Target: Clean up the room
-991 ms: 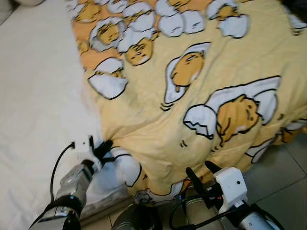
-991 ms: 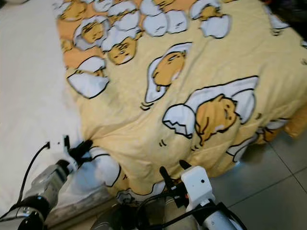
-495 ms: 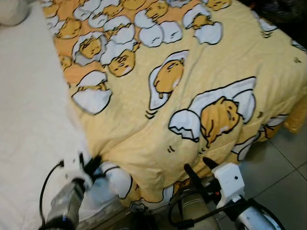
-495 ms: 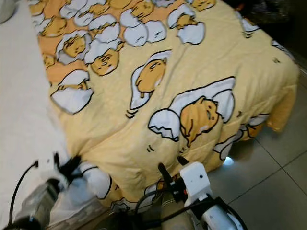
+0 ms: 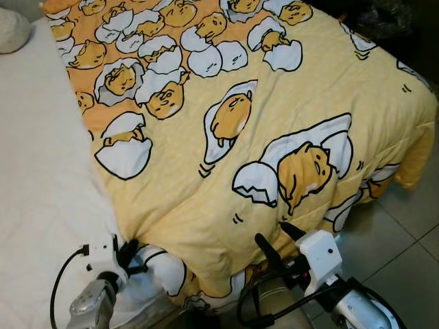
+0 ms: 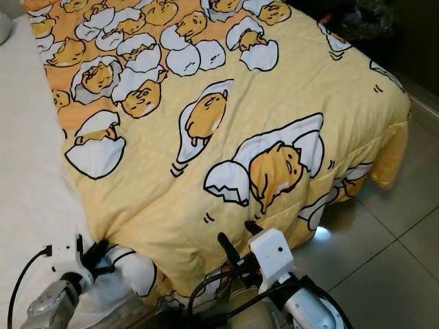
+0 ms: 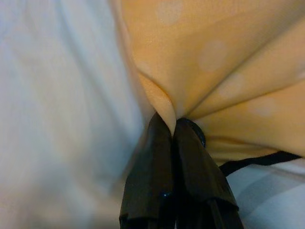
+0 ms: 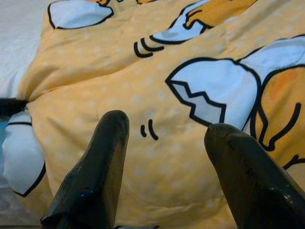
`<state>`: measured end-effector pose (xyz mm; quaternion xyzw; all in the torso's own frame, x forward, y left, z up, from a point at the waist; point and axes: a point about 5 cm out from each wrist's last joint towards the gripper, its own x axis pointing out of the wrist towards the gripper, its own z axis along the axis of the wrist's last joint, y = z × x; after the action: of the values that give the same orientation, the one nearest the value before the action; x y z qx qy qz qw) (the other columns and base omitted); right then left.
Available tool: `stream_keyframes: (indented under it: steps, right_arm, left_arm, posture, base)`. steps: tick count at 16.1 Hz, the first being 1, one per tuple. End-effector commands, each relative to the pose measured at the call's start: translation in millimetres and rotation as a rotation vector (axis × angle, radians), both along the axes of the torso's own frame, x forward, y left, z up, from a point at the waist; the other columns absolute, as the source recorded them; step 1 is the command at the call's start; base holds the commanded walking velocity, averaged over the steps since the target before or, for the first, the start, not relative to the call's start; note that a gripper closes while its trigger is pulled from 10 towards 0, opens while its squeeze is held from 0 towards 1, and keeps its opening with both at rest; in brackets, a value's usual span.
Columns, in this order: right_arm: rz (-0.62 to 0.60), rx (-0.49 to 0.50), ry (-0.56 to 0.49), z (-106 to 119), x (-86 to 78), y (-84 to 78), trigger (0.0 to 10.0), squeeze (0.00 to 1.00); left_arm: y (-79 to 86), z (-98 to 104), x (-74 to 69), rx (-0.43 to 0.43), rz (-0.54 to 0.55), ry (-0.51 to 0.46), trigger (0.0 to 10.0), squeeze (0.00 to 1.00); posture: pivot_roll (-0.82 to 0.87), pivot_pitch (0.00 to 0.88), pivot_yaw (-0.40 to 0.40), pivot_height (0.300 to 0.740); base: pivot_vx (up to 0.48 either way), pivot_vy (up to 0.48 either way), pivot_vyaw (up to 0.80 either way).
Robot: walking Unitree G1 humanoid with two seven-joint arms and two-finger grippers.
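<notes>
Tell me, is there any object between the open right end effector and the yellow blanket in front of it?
Nothing visible. The right end effector is open, and the right wrist view shows only the blanket between and beyond its fingers. The left end effector is already shut on the blanket's corner beside the white sheet.

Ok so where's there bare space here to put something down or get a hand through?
Bare sheet runs along the quilt's left edge, up to the pillow. Tiled floor is bare beyond the quilt's hanging corner. It is crowded at the near edge: the left gripper pinches the quilt there, and the right gripper hovers open beside it.
</notes>
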<state>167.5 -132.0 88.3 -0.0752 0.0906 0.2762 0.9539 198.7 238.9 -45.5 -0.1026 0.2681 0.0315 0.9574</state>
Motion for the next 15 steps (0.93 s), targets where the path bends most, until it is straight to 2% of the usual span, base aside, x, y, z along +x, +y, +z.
stream_keyframes:
  steps: [1, 3, 5, 7, 8, 9, 10, 11, 13, 15]
  right_arm:
    - [0.024, 0.016, 0.021, -4.2, -3.2, 3.3, 10.0, 0.00]
    - [0.026, 0.016, 0.020, -4.4, -1.4, 3.3, 10.0, 0.00]
    - [0.034, 0.017, 0.016, -4.8, 1.8, 4.1, 10.0, 0.00]
    - [0.041, 0.017, 0.013, -5.3, 5.0, 4.6, 10.0, 0.00]
    - [0.043, 0.017, 0.012, -5.4, 5.6, 4.7, 10.0, 0.00]
    - [0.047, 0.016, 0.009, -5.5, 7.0, 5.1, 10.0, 0.00]
    - [0.049, 0.016, 0.008, -5.5, 7.8, 5.2, 10.0, 0.00]
    - [0.052, 0.013, 0.004, -5.8, 10.9, 4.3, 10.0, 0.00]
    - [0.048, 0.009, -0.002, -6.1, 12.7, 3.1, 10.0, 0.00]
    - [0.031, 0.005, -0.005, -7.7, 16.6, -0.9, 10.0, 0.00]
  left_arm:
    - [6.1, -40.2, -76.9, 0.007, 0.078, 0.309, 0.0, 0.00]
    - [2.5, -43.2, -85.7, 0.014, 0.065, 0.327, 0.0, 0.00]
    - [-0.1, -42.2, -93.5, 0.096, 0.013, 0.311, 0.0, 0.00]
    - [-4.4, -34.0, -84.9, 0.236, -0.095, 0.225, 0.0, 0.00]
    - [-5.3, -33.0, -82.3, 0.256, -0.100, 0.218, 0.0, 0.00]
    - [-6.7, -28.9, -74.0, 0.295, -0.098, 0.183, 10.0, 0.00]
    - [-7.2, -24.9, -68.2, 0.343, -0.116, 0.149, 10.0, 0.00]
    - [-8.9, -16.0, -52.9, 0.431, -0.123, 0.081, 10.0, 1.00]
    - [-6.7, -12.6, -49.3, 0.464, -0.115, 0.057, 10.0, 1.00]
    - [6.4, -1.2, -53.7, 0.574, -0.039, 0.012, 10.0, 1.00]
  posture:
    - [-0.28, 0.195, 0.182, 0.723]
    - [-0.28, 0.194, 0.181, 0.723]
    - [-0.27, 0.185, 0.175, 0.723]
    - [-0.26, 0.177, 0.166, 0.723]
    - [-0.26, 0.177, 0.166, 0.723]
    - [-0.26, 0.174, 0.163, 0.723]
    - [-0.26, 0.171, 0.160, 0.723]
    - [-0.26, 0.161, 0.154, 0.723]
    - [-0.26, 0.152, 0.153, 0.723]
    - [-0.25, 0.124, 0.153, 0.723]
  base:
    - [0.000, 0.000, 0.00]
    - [0.000, 0.000, 0.00]
    - [0.000, 0.000, 0.00]
    - [0.000, 0.000, 0.00]
    - [0.000, 0.000, 0.00]
    - [0.000, 0.000, 0.00]
    - [0.000, 0.000, 0.00]
    - [0.000, 0.000, 0.00]
    - [0.000, 0.000, 0.00]
    - [0.000, 0.000, 0.00]
